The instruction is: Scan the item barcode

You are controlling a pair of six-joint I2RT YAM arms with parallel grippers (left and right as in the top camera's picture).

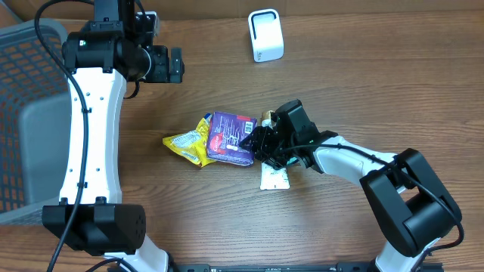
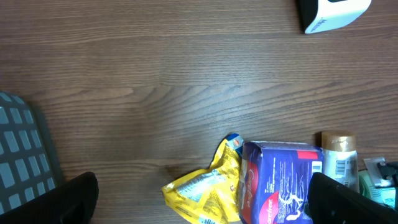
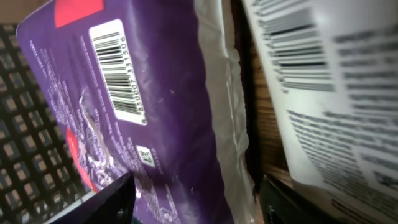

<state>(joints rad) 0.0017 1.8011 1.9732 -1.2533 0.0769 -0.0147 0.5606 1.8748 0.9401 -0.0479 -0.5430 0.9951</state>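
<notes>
The right gripper [image 1: 259, 145] has its jaws on either side of the purple pack [image 1: 231, 138]; whether they press it I cannot tell. The pack lies in the middle of the tabletop [image 1: 363, 91] against a yellow bag [image 1: 187, 142]. Its barcode [image 3: 115, 74] faces the right wrist camera, but the digits are unclear. The left gripper [image 1: 177, 64] hangs wide open and empty. The white scanner [image 1: 265, 35] stands well apart.

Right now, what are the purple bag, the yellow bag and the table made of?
Purple bag: looks like thin plastic film, shiny, with a crimped white seam along one edge.
Yellow bag: crinkly foil-like plastic, glossy and creased.
Table: wood or wood-look laminate, smooth with grain lines; I can't tell which.
</notes>
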